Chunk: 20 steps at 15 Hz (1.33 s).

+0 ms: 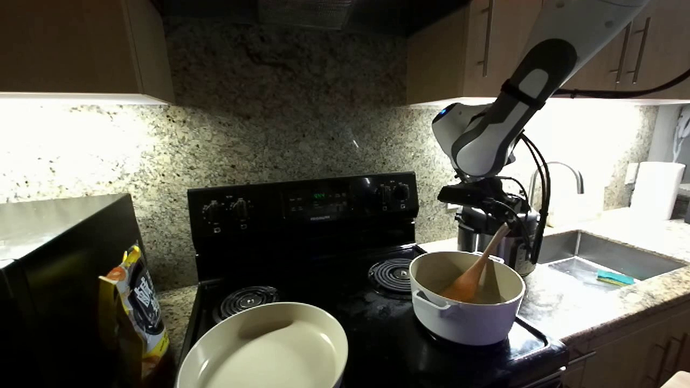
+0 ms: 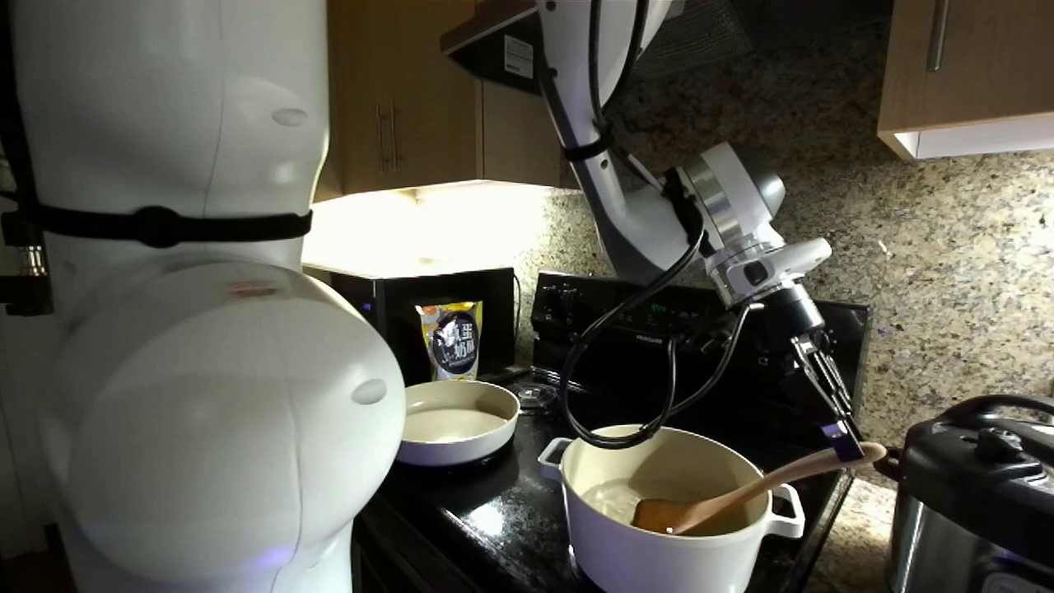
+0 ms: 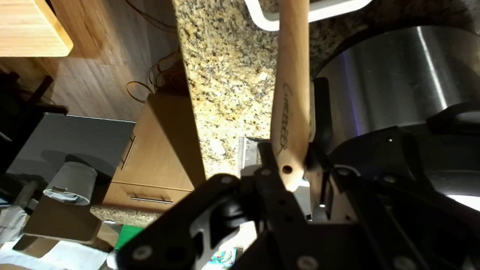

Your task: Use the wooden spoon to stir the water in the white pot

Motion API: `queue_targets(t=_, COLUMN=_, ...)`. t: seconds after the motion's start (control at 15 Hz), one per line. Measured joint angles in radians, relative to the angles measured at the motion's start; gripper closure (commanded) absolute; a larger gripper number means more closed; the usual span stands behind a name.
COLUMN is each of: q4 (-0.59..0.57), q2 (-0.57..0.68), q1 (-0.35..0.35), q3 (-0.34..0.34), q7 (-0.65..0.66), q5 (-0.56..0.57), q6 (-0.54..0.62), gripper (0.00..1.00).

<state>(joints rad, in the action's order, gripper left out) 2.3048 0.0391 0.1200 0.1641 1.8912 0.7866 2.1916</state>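
The white pot (image 1: 469,326) stands on the front right of the stove; it also shows in an exterior view (image 2: 650,560). Its white handle (image 3: 335,11) shows in the wrist view. The water (image 2: 613,496) is a dim tan surface low inside the pot. The wooden spoon (image 2: 762,487) leans over the rim, bowl end down in the pot; its handle (image 3: 292,86) runs up the wrist view. My gripper (image 2: 846,441) is shut on the handle's end, outside the rim near the cooker. In the wrist view my fingers (image 3: 288,153) lie on both sides of the handle.
A black-and-steel cooker (image 2: 980,486) stands close beside the pot and gripper. A wide shallow cream dish (image 1: 269,355) sits on the stove's (image 1: 372,345) left. A snack bag (image 1: 143,302) stands by the microwave. The sink (image 1: 620,253) is right of the cooker.
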Motion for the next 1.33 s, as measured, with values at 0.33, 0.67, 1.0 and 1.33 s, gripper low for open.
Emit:
queue_targets(t=0.33, q4=0.028, q2=-0.038, q1=-0.008, q3=-0.021, q7=0.000, q5=0.015, q6=0.002, gripper=0.76)
queue_targets(t=0.67, q4=0.042, q2=-0.044, q1=-0.008, q3=-0.028, q7=0.000, q5=0.015, q6=0.011, gripper=0.31)
queue_targets(t=1.0, q4=0.042, q2=-0.044, q1=-0.008, q3=-0.028, q7=0.000, q5=0.015, q6=0.015, gripper=0.02)
queue_targets(t=1.33, q4=0.048, q2=-0.046, q1=-0.006, q3=-0.026, q7=-0.002, q5=0.008, q6=0.051, gripper=0.00)
